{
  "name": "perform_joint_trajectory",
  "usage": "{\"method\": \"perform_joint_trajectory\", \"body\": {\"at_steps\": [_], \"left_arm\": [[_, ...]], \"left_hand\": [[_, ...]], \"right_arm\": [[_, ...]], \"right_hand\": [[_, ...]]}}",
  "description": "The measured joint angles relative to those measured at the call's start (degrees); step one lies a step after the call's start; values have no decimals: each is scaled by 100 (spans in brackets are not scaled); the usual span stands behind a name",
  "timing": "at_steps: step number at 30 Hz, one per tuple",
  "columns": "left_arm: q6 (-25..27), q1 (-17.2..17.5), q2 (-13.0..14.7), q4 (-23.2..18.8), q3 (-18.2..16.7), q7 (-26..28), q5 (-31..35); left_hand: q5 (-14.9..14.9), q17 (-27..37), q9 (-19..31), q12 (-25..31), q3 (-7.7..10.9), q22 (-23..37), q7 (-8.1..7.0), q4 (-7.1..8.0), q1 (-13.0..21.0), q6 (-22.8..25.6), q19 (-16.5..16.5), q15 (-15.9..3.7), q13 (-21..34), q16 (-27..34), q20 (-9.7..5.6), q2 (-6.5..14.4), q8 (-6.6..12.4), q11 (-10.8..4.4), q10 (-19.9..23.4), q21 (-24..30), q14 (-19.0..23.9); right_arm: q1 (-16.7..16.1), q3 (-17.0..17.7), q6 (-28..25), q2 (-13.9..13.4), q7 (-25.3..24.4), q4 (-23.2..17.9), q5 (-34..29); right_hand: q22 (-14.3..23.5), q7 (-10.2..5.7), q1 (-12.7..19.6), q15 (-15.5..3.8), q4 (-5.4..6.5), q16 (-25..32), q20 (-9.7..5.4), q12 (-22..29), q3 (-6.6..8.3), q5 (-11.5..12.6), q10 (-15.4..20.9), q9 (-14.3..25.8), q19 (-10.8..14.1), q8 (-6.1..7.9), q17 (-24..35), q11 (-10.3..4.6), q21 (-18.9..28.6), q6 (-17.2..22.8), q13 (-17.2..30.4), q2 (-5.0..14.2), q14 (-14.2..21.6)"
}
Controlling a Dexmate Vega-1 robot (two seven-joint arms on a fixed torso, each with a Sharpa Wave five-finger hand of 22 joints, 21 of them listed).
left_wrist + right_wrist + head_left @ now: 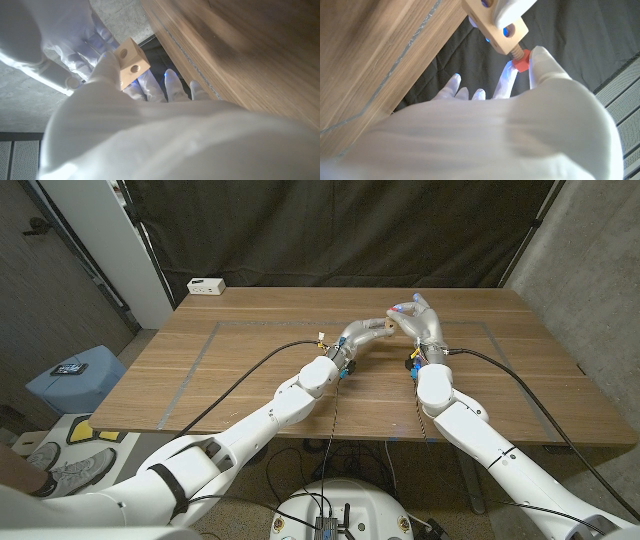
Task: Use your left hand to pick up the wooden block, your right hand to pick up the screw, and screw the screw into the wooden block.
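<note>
While both arms reach to the far middle of the brown wooden desk (250, 370), the head view shows the left hand (366, 332) and the right hand (422, 320) raised above the desk and meeting fingertip to fingertip. What they hold is too small to make out from this camera. A white box (206, 285) sits at the desk's far left corner, and a blue stool (75, 380) stands on the floor to the left.

From the left wrist view, the left hand (150, 125) grips one pale wooden block (131, 62) between thumb and fingers; two round holes show on one face of the block. The right hand (75, 40) lies just beyond it.

From the right wrist view, the right hand (510, 125) pinches one screw with a red plastic head (521, 61) between thumb and a finger, the other fingers spread apart. The wooden block (495, 27) is held by the left hand's fingers (512, 10). The screw's threaded shank already enters the end face of the block, and its long axis appears to run in line with the block's length, straight from the right fingertips toward the left hand. Some thread still shows between head and wood, so the screw seems only partly in. Turning it further would likely call for the right hand to twist about that axis while the left holds the block steady.
</note>
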Motion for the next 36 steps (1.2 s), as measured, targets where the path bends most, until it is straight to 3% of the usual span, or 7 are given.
{"method": "perform_joint_trajectory", "body": {"at_steps": [17, 36], "left_arm": [[24, 50, 35, -91, -8, 19, -1], [-80, -75, -98, 198, 3, -7, -6]], "left_hand": [[0, -1, 5, 0, -7, 0, 8, -7, 0, -11, 0, 0, -1, 0, 0, 0, 18, 0, 0, 0, 0], [0, -1, 1, 0, -8, 0, 8, -8, 0, -13, 0, 0, -2, 0, 0, 0, 11, 0, 0, 0, 0]], "right_arm": [[-63, -4, -30, -7, -32, -72, -10], [-4, 26, -39, -35, 37, 13, 46]], "right_hand": [[0, 0, 0, 0, -23, 0, 0, 0, -23, -1, 0, -7, 0, 0, 1, 0, 0, 0, 0, 0, 0], [0, 40, -40, 0, -8, 0, 0, 0, -55, 39, 21, -32, 0, -7, 1, 21, 0, -41, 0, 84, 0]]}}
